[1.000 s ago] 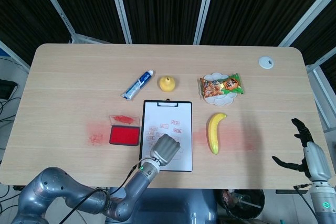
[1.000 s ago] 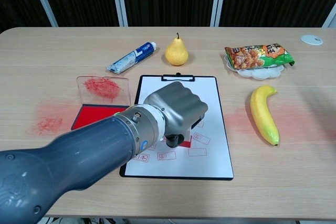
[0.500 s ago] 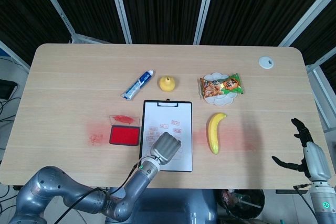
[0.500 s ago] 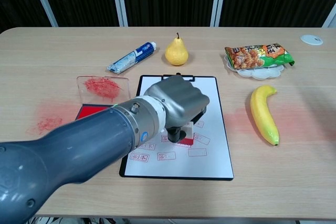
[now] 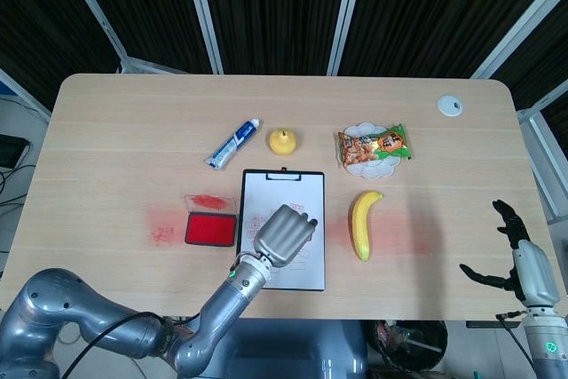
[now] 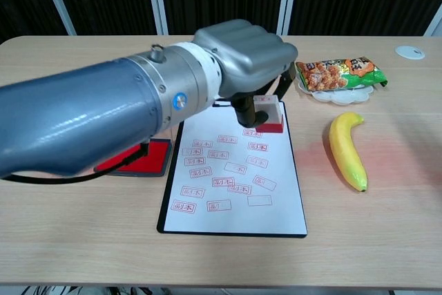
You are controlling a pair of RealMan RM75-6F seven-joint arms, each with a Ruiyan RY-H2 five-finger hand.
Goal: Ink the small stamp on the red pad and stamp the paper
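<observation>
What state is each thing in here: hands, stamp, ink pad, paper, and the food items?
Left hand: holds the small stamp, lifted above the paper.
Small stamp: off the paper, red face down.
Right hand: open, holding nothing, at the table's right edge.
Red pad: uncovered, lid standing behind it.
Paper: clipped on the clipboard, covered with many red prints.
Snack bag: sealed, lying on a small plate.
Banana: unpeeled.
Pear: upright.

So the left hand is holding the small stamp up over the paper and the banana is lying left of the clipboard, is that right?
Not quite. The banana lies right of the clipboard, as the head view shows. The left hand does hold the small stamp over the paper.
</observation>
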